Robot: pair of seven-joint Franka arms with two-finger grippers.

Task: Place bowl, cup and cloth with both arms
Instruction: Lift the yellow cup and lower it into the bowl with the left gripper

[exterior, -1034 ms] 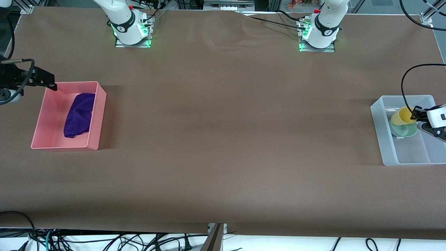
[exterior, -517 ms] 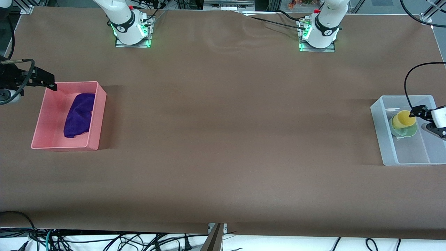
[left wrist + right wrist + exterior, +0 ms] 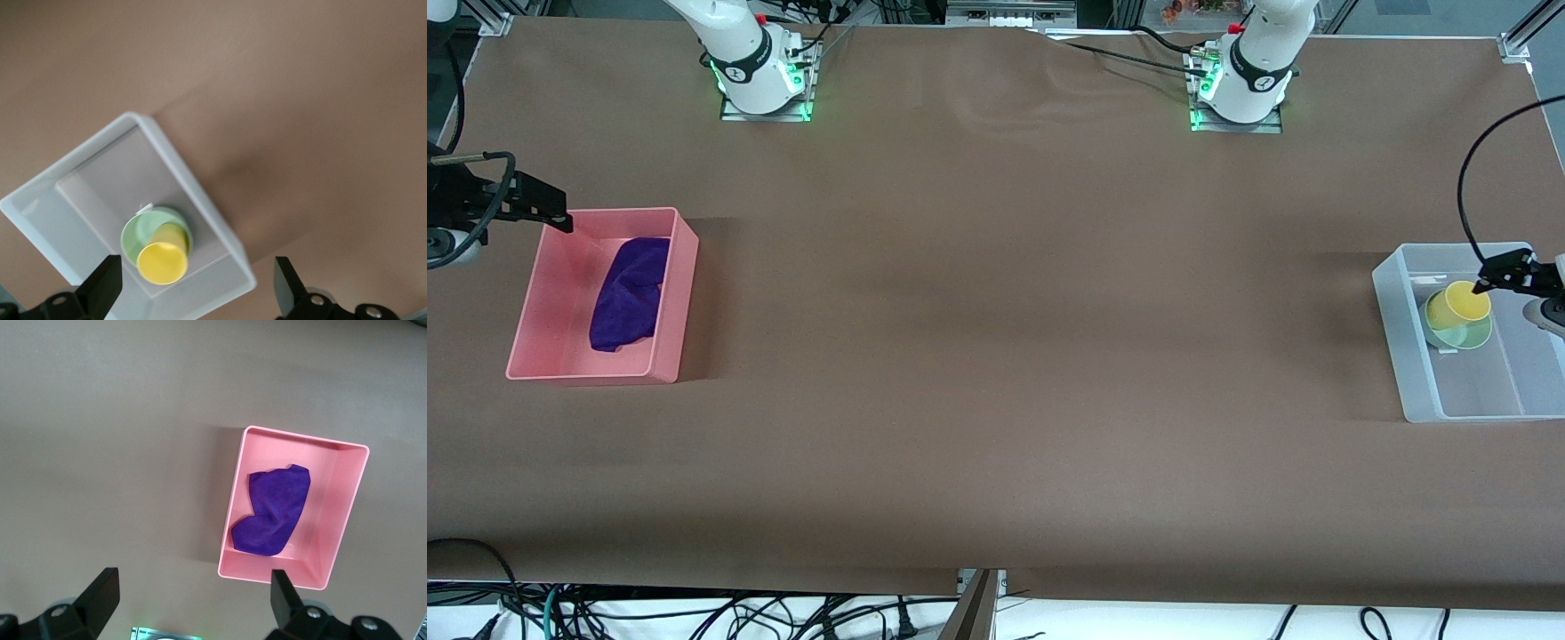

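Over at the left arm's end of the bench (image 3: 996, 356), the yellow cup (image 3: 1458, 304) sits tilted inside the mint-green bowl (image 3: 1463, 332), both resting in the clear bin (image 3: 1405, 356). Above that bin hangs the left hand (image 3: 197, 293), fingers spread wide and holding nothing, with the cup and bowl showing between them in its wrist view. At the right arm's end, the purple cloth (image 3: 630, 293) lies crumpled in the pink bin (image 3: 671, 293). The right hand (image 3: 190, 607) hovers high, just off that bin's outer edge, fingers likewise spread apart and empty.
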